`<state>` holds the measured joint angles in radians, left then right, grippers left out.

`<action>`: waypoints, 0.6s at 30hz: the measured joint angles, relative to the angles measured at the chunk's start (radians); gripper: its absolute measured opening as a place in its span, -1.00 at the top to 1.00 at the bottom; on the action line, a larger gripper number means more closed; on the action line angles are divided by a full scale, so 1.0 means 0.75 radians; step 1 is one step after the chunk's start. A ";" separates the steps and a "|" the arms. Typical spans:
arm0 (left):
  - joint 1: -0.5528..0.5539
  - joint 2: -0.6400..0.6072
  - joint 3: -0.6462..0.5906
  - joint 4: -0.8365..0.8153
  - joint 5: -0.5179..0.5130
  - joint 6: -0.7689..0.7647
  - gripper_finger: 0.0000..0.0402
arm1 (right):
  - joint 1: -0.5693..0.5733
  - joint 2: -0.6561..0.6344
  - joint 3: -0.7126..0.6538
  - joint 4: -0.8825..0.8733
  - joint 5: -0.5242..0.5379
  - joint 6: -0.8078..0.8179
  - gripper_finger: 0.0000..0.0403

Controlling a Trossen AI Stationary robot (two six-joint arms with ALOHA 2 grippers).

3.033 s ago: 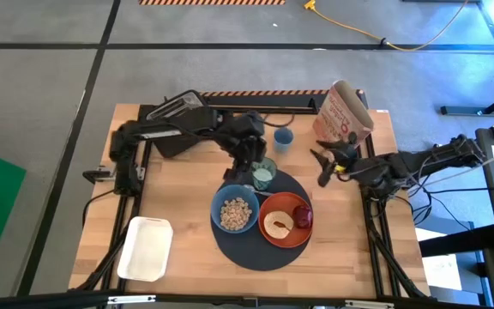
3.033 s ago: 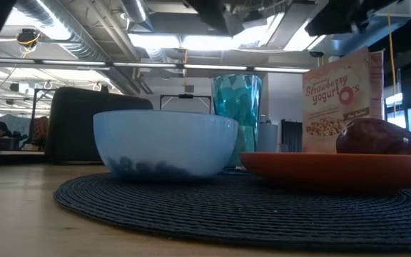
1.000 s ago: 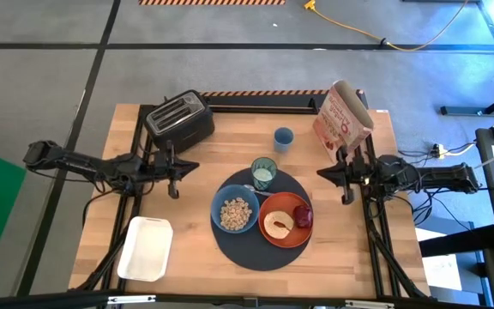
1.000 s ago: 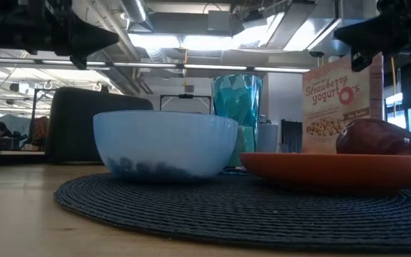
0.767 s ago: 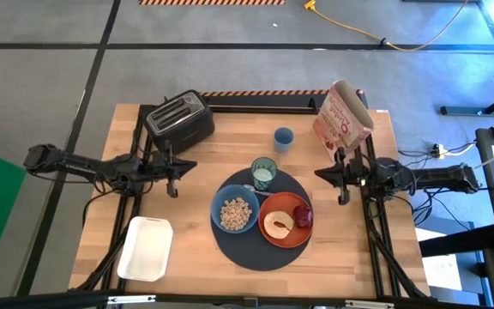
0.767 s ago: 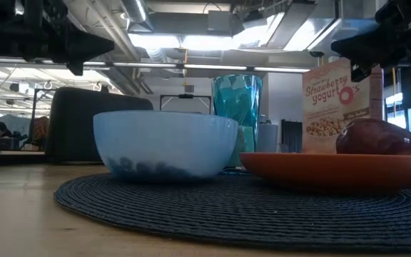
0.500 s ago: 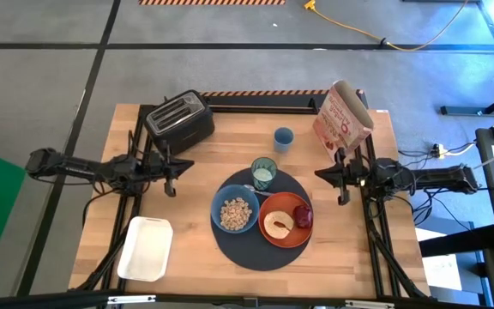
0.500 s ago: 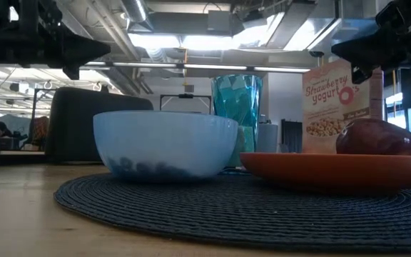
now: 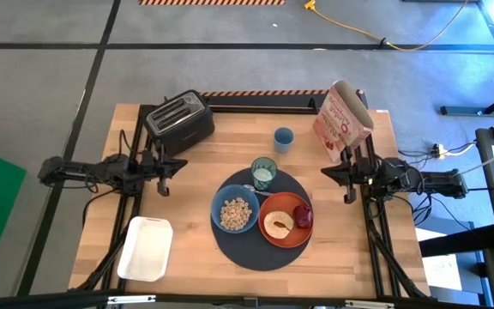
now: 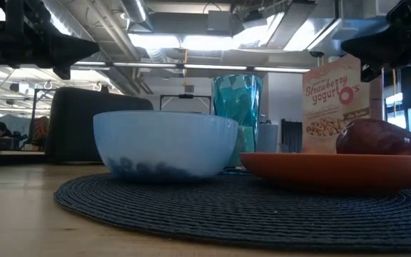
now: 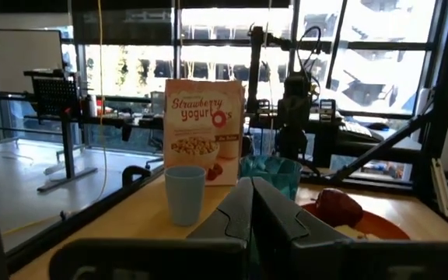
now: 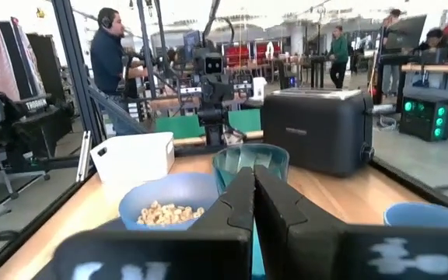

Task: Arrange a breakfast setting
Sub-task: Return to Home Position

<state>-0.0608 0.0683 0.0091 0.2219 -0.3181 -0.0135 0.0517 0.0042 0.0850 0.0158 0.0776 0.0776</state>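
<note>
A round dark blue-grey mat (image 9: pixel 256 256) lies at the table's middle. On it stand a blue bowl (image 9: pixel 235 213) with cereal, an orange plate (image 9: pixel 292 236) bearing round toasted bread (image 9: pixel 276 225) and a small dark-red fruit (image 9: pixel 302 215), and a teal glass (image 9: pixel 263 172) at the mat's far edge. I can make out the spoon. My left gripper (image 9: pixel 177 162) is shut and empty near the table's left edge, pointing toward the mat; its shut fingers show in the left wrist view (image 11: pixel 251 187). My right gripper (image 9: pixel 325 174) is shut and empty at the table's right side; it also shows in the right wrist view (image 12: pixel 253 175).
A black toaster (image 9: pixel 178 120) stands at the far left, a small blue cup (image 9: pixel 283 137) behind the glass, a red-and-white cereal box (image 9: pixel 343 116) at the far right, and a white tray (image 9: pixel 146 249) at the near left. People stand in the room beyond (image 12: pixel 115 47).
My left gripper has drawn back toward the table's left edge and has shut. My right gripper has drawn back a little toward the table's right edge and has shut. The things on the mat have not moved.
</note>
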 joint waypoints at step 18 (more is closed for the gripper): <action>0.000 -0.062 -0.002 -0.111 0.029 0.031 0.98 | -0.079 0.000 -0.102 0.070 -0.059 0.023 1.00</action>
<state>-0.0608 0.0219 0.0077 0.1384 -0.2966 0.0097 -0.0074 0.0040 0.0082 0.0682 0.0334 0.0948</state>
